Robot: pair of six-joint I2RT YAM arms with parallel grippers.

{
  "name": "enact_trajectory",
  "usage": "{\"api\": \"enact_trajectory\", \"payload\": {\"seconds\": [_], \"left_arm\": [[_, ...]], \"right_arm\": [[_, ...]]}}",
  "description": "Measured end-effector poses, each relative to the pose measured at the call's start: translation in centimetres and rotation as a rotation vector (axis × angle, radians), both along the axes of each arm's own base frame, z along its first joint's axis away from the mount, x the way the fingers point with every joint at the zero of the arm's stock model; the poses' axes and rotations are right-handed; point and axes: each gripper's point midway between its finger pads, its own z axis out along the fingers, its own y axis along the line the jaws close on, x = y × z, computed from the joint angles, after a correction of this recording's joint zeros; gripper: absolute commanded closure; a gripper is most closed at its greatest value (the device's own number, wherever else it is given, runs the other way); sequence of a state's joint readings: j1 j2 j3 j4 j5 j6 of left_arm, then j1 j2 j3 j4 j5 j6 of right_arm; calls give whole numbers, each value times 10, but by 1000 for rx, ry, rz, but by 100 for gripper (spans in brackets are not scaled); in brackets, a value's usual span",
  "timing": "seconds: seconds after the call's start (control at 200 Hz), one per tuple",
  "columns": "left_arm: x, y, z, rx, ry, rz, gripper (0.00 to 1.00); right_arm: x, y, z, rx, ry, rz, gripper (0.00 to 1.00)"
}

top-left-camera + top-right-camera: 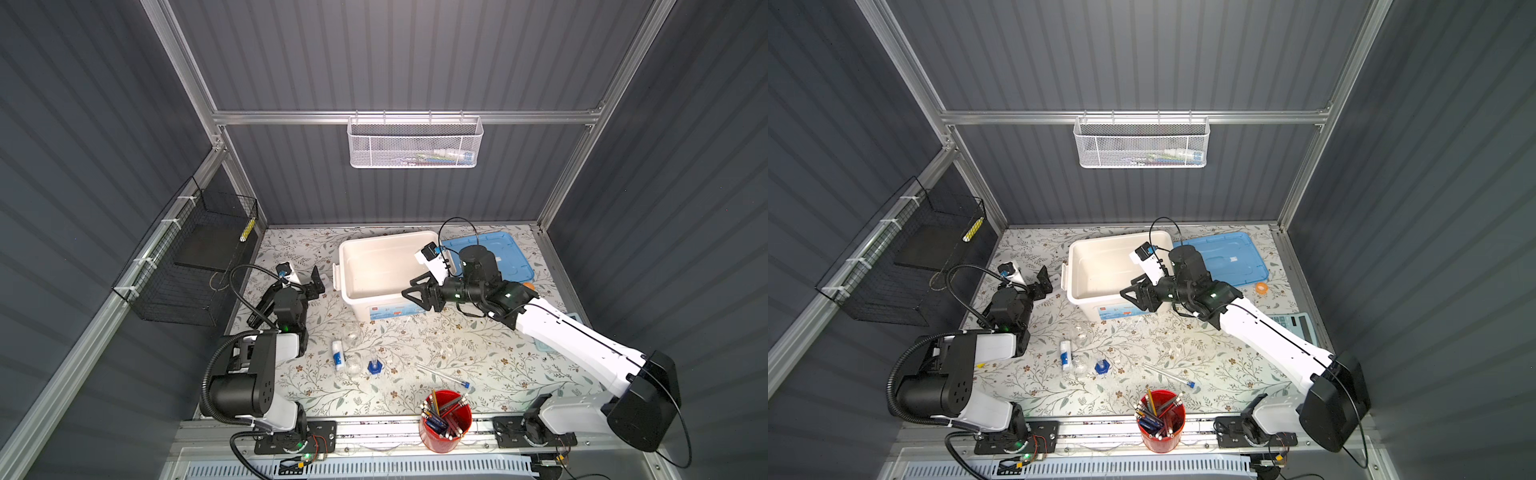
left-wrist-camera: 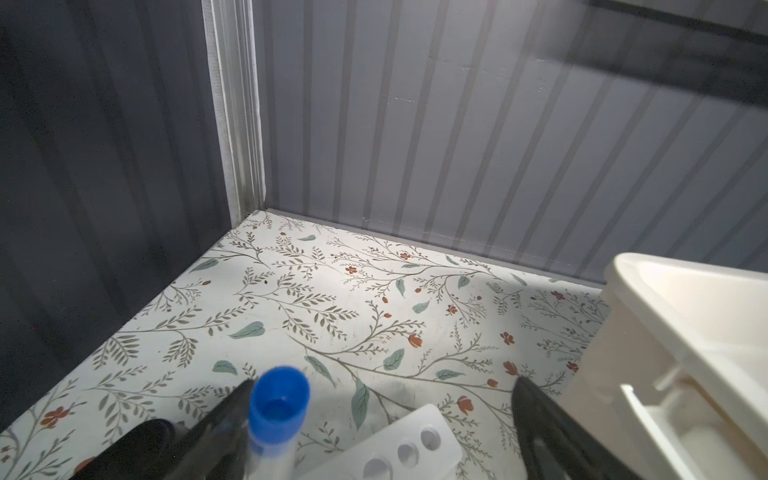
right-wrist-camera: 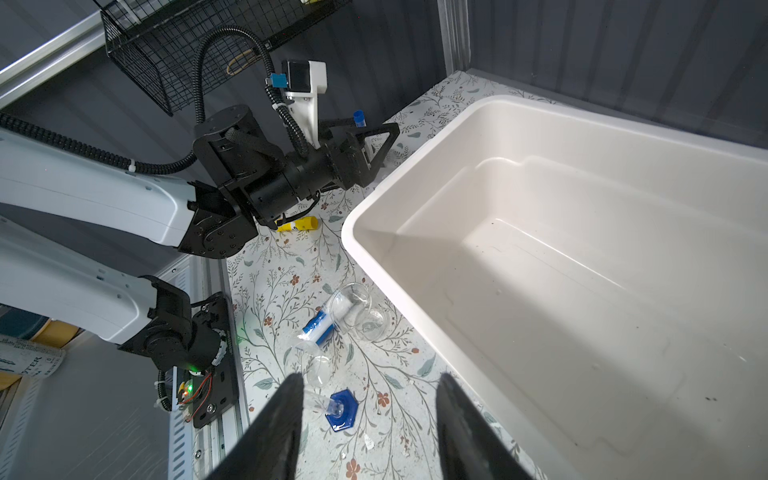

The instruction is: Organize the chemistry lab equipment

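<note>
My left gripper (image 2: 384, 382) is open wide. A clear tube with a blue cap (image 2: 278, 407) stands upright close against one finger, far from the other. Just under it lies a white rack with round holes (image 2: 407, 449). The right wrist view shows that tube (image 3: 358, 117) between the left fingers. My right gripper (image 1: 415, 297) hangs open and empty over the front rim of the white bin (image 1: 353, 249). On the mat lie a measuring cylinder with a blue hexagonal foot (image 1: 375, 365), two round flasks (image 3: 353, 307) (image 3: 318, 365) and another blue-capped tube (image 1: 444, 375).
A white stick with a blue label (image 1: 338, 354) lies between the flasks. A red cup of pencils (image 1: 445, 419) stands at the front edge. A blue lid (image 1: 490, 257) lies behind my right arm, with an orange tape roll (image 1: 1261, 287) and a calculator (image 1: 1293, 326) nearby.
</note>
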State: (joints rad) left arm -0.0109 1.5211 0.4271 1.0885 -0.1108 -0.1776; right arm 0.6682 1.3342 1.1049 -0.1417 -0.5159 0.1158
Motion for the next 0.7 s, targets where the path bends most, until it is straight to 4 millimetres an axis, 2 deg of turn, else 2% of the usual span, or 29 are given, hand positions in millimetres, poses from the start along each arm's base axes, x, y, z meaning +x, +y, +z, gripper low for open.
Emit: {"api": "enact_trajectory", "payload": {"seconds": [0.165,0.56,0.7], "left_arm": [[1,-1,0,-4,1,-8,0],[0,11,-4,-98,17,-53,0],[-1,10,-11,-105,51,-60,0]], "right_arm": [[0,0,0,0,0,0,47],[0,0,0,-1,0,-1,47],[0,0,0,-1,0,-1,47]]}}
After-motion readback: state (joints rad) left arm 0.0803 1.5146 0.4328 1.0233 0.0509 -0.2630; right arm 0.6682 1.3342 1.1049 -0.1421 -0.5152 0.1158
